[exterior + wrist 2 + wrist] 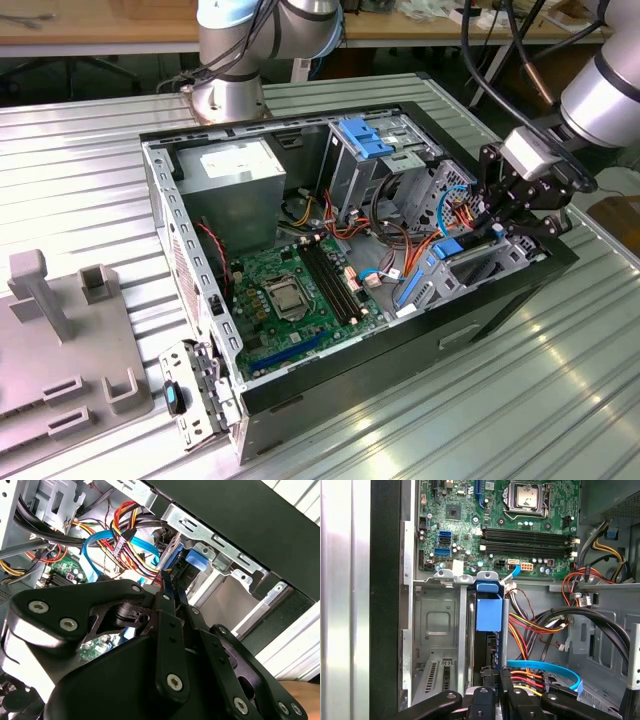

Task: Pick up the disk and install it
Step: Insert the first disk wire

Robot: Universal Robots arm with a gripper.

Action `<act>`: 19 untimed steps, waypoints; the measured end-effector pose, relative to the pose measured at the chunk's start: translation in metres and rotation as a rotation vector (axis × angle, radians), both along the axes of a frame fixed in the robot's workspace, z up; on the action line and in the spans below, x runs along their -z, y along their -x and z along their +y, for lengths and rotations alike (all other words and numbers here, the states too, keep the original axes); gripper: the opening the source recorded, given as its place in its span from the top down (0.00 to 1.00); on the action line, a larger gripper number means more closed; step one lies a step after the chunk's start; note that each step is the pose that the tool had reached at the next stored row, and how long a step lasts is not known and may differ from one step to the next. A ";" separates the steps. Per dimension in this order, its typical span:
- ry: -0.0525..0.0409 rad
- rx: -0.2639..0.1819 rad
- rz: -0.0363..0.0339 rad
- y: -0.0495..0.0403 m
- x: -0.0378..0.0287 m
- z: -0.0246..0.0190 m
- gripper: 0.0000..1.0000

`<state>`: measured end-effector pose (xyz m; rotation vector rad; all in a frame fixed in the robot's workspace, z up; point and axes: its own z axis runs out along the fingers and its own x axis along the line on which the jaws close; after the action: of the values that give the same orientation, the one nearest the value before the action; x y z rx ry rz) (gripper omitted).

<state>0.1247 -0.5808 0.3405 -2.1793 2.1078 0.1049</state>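
Gripper (492, 222) down at the drive cage (480, 262) in the computer case (170, 200), toward the exterior view's right, clamped on the disk (488, 611) — standing on edge, partly inside the bay. Judged stiff and fairly heavy for its size, rails slick plastic, electronics shock-sensitive — best gripped across the flat faces near the outer end, not by the rails. Orange and blue cables (542, 667) just beside.

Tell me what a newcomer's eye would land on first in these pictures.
The opened computer case lies on the ribbed metal table, its green motherboard bared in the middle. At the exterior view's right, the black claw reaches into the drive cage, where the blue-railed disk stands on edge in its slot among orange and yellow wires.
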 end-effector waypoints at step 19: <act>-0.0009 0.000 0.0000 -0.0001 -0.0121 -0.0001 0.89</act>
<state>0.1248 -0.5809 0.3525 -2.1788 2.1074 0.1058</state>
